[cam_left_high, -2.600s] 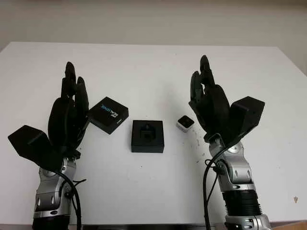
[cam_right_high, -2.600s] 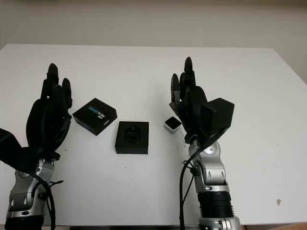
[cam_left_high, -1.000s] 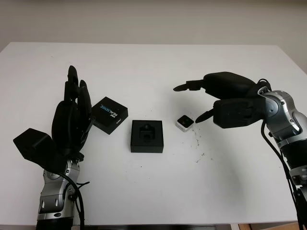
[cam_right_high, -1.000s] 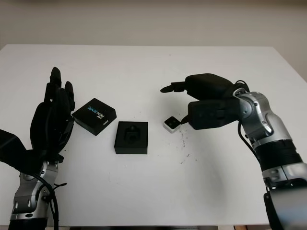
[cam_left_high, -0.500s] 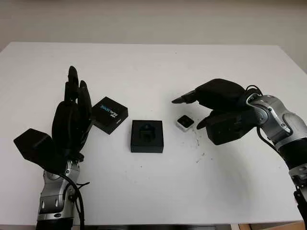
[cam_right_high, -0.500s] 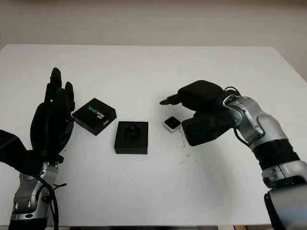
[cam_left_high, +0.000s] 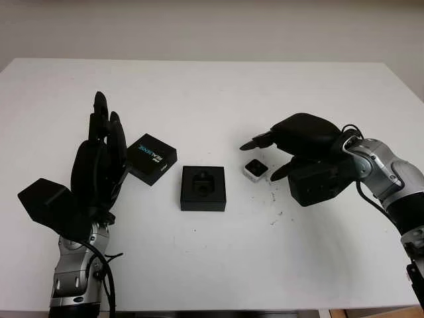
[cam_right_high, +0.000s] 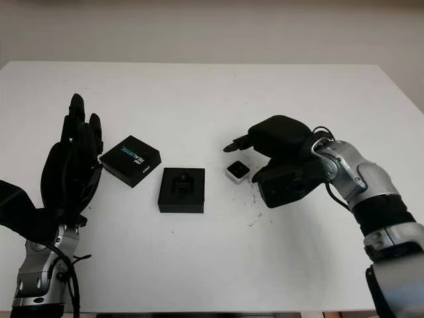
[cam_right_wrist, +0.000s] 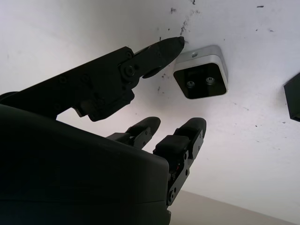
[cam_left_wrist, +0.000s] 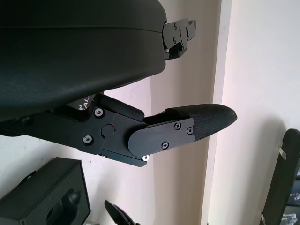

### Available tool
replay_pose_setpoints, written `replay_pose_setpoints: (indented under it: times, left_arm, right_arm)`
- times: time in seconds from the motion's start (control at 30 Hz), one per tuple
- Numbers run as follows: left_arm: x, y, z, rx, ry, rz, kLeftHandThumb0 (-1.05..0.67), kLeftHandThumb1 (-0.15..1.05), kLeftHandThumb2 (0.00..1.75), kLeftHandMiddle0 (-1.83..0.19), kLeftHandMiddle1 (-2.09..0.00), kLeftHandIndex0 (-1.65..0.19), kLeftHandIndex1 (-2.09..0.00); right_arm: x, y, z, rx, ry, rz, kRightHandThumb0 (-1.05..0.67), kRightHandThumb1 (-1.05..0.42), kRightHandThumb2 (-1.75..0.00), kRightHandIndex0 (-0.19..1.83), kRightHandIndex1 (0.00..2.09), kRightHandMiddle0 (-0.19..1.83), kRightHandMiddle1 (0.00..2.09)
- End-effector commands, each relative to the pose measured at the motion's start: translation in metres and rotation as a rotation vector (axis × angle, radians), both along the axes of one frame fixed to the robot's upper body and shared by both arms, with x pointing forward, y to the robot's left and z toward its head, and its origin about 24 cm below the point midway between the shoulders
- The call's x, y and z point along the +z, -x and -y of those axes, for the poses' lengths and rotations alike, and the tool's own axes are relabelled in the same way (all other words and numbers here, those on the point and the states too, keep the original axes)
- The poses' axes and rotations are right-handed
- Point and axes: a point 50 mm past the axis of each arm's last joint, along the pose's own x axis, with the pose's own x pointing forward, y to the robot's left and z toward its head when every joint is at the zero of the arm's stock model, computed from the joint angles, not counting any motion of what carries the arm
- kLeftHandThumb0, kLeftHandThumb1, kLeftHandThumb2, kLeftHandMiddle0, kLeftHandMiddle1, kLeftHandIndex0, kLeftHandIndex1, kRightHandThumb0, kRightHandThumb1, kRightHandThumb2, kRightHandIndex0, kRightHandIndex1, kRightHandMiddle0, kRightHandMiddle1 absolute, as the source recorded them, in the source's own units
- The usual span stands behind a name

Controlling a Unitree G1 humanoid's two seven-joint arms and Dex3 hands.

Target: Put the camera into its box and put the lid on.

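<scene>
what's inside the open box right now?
The open box holds only its black moulded insert; the recess floor is too dark to read. The camera sits outside on the table, under the open right robot hand.

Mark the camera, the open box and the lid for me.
camera [cam_left_high: 255,169], left eye view, on its dark front face.
open box [cam_left_high: 203,188], left eye view, on its black insert.
lid [cam_left_high: 151,158], left eye view, on its printed top.

The black lid [cam_left_high: 152,158] carries white and blue lettering, too small to read.
</scene>
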Motion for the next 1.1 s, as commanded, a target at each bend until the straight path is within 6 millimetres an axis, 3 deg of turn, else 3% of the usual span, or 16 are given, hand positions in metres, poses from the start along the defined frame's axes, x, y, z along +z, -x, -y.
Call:
replay_pose_setpoints:
  times: [0.0, 0.03, 0.1, 0.17, 0.3, 1.07]
  left_arm:
    - [0.003, 0.001, 0.000, -0.001, -0.010, 0.010, -0.77, 1.05, 0.62, 0.19, 0.00, 0.19, 0.00]
    - [0.003, 0.001, -0.001, 0.001, -0.009, 0.011, -0.77, 1.05, 0.62, 0.19, 0.00, 0.19, 0.00]
    - [0.003, 0.001, -0.001, 0.001, -0.003, 0.012, -0.77, 1.05, 0.62, 0.19, 0.00, 0.19, 0.00]
    - [0.003, 0.001, -0.001, 0.001, -0.002, 0.011, -0.77, 1.05, 0.61, 0.19, 0.00, 0.19, 0.00]
    - [0.002, 0.001, 0.000, 0.000, -0.006, 0.010, -0.77, 1.05, 0.61, 0.19, 0.00, 0.19, 0.00]
    - [0.000, 0.003, -0.001, 0.007, -0.011, 0.004, -0.76, 1.05, 0.63, 0.19, 0.00, 0.19, 0.00]
  right_arm:
    - [-0.001, 0.001, 0.003, -0.005, -0.017, -0.005, -0.45, -0.82, -0.05, 0.39, 0.56, 0.34, 0.62]
    - [-0.003, 0.001, 0.004, -0.004, -0.027, -0.006, -0.45, -0.82, -0.05, 0.31, 0.73, 0.26, 0.78]
    - [-0.005, 0.001, 0.005, -0.007, -0.042, -0.009, -0.45, -0.82, -0.05, 0.23, 0.90, 0.20, 0.91]
    - [-0.008, 0.001, 0.006, -0.014, -0.067, -0.021, -0.45, -0.83, -0.05, 0.14, 1.11, 0.15, 1.00]
    - [-0.012, 0.001, 0.007, -0.031, -0.111, -0.037, -0.45, -0.84, -0.05, 0.09, 1.29, 0.14, 1.05]
    - [-0.028, -0.001, 0.007, -0.059, -0.144, -0.081, -0.42, -0.84, -0.05, 0.11, 1.18, 0.16, 1.03]
